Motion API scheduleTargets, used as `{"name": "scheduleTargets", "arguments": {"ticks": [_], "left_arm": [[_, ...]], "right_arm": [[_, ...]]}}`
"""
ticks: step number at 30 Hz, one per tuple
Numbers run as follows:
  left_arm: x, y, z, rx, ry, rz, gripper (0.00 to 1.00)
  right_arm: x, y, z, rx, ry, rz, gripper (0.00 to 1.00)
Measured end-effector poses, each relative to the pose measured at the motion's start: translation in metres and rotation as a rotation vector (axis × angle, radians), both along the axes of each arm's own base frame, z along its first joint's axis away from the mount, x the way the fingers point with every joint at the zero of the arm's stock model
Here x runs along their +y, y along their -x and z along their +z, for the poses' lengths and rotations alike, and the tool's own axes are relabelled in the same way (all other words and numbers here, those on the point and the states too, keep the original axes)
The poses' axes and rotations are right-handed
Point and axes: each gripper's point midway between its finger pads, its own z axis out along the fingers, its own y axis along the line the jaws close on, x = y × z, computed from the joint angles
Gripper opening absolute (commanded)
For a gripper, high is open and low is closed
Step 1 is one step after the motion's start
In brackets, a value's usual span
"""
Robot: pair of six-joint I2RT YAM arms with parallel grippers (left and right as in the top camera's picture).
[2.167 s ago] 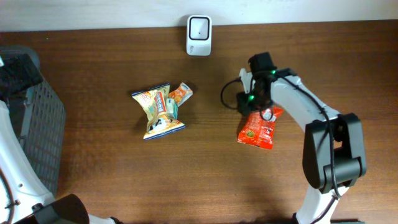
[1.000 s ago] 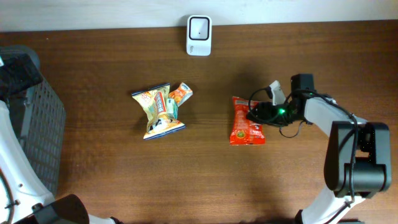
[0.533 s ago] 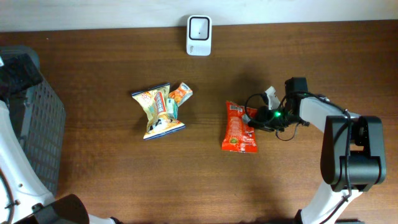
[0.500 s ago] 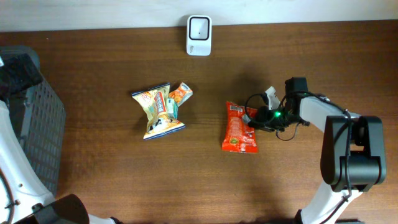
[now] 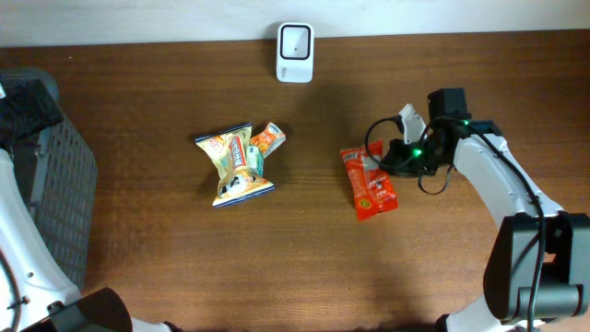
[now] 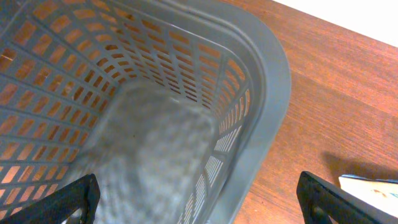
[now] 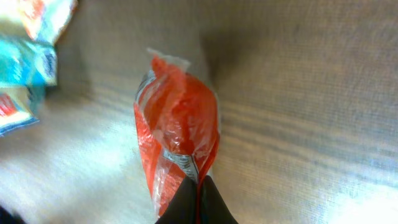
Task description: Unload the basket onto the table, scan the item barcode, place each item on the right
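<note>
red packet (image 5: 369, 183), grey lattice basket (image 6: 273, 93), white scanner (image 5: 295, 41)

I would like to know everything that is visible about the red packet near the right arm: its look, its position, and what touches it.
The red packet is a glossy plastic pouch, orange-red with a pale round mark and some small print. It is crinkled and has a clear sealed strip at one end. It sits slantwise, right of the middle of the wooden table. The right gripper has its jaws shut on one edge. Nothing else touches it, and whether it rests on the wood is unclear.
</note>
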Motion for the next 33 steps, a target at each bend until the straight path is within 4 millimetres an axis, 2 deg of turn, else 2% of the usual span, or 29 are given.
{"name": "scheduleTargets", "arguments": {"ticks": [5,7,10,11,12,14,16,23,28,30,33], "left_arm": [[0.0,0.0,0.0,0.0,0.0,0.0,0.99],[0.0,0.0,0.0,0.0,0.0,0.0,0.99],[0.0,0.0,0.0,0.0,0.0,0.0,0.99],[0.0,0.0,0.0,0.0,0.0,0.0,0.99],[0.0,0.0,0.0,0.0,0.0,0.0,0.99],[0.0,0.0,0.0,0.0,0.0,0.0,0.99],[0.0,0.0,0.0,0.0,0.0,0.0,0.99],[0.0,0.0,0.0,0.0,0.0,0.0,0.99],[0.0,0.0,0.0,0.0,0.0,0.0,0.99],[0.0,0.0,0.0,0.0,0.0,0.0,0.99],[0.0,0.0,0.0,0.0,0.0,0.0,0.99]], "right_arm": [[0.003,0.011,-0.009,0.021,0.052,0.076,0.14],[0.006,0.016,-0.022,0.051,0.056,0.106,0.21],[0.006,0.022,-0.038,0.095,0.062,0.121,0.46],[0.006,0.024,-0.042,0.102,0.065,0.131,0.62],[0.006,0.025,-0.045,0.112,0.065,0.131,0.72],[0.006,0.025,-0.045,0.111,0.066,0.139,0.83],[0.005,0.028,-0.045,0.117,0.067,0.15,0.87],[0.015,0.043,-0.045,0.15,0.054,0.22,0.87],[0.027,0.053,-0.065,0.206,0.13,0.279,0.81],[0.027,0.053,-0.067,0.212,0.16,0.279,0.72],[0.026,0.052,-0.07,0.225,0.169,0.265,0.39]]}}
